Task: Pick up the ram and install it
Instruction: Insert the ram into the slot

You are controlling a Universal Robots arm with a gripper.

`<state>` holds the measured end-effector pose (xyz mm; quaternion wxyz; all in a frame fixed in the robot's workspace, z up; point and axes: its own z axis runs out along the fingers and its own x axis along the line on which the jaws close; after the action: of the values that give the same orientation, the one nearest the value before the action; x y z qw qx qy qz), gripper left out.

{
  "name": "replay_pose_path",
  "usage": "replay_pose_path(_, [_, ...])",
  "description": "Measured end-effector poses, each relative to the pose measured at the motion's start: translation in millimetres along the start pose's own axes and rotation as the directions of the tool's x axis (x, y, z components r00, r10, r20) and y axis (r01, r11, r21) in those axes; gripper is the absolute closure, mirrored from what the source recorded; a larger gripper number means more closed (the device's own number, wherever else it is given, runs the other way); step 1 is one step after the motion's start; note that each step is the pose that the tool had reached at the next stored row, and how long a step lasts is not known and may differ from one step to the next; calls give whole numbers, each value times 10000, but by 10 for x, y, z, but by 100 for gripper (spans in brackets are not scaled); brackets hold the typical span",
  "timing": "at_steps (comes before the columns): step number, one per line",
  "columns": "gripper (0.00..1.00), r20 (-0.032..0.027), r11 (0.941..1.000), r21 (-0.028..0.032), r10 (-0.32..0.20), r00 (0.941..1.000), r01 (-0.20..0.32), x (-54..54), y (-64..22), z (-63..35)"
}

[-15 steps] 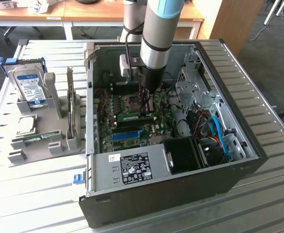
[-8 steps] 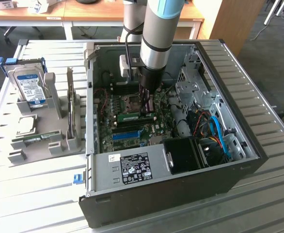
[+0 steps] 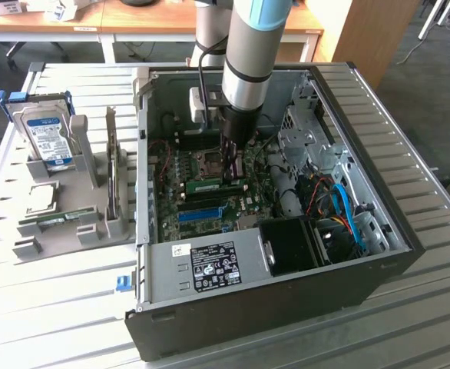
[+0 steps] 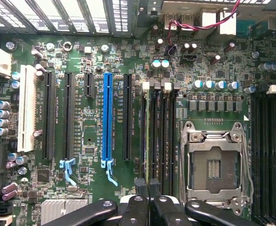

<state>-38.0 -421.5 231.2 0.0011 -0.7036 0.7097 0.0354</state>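
Across the motherboard [image 4: 93, 117], the ram [image 3: 206, 185] stands edgewise along its slot.

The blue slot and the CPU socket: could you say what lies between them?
In the wrist view, a black card slot and a bank of memory slots lie between the blue slot and the CPU socket.

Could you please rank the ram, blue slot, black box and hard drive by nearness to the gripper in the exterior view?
1. ram, beside the gripper
2. blue slot, just past the ram
3. black box, inside the case
4. hard drive, outside, exterior view's left
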Motion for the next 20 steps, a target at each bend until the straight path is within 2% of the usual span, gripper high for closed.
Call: replay_pose_path(20, [88,-1,10000,0,0,10000,0,1,-1,20])
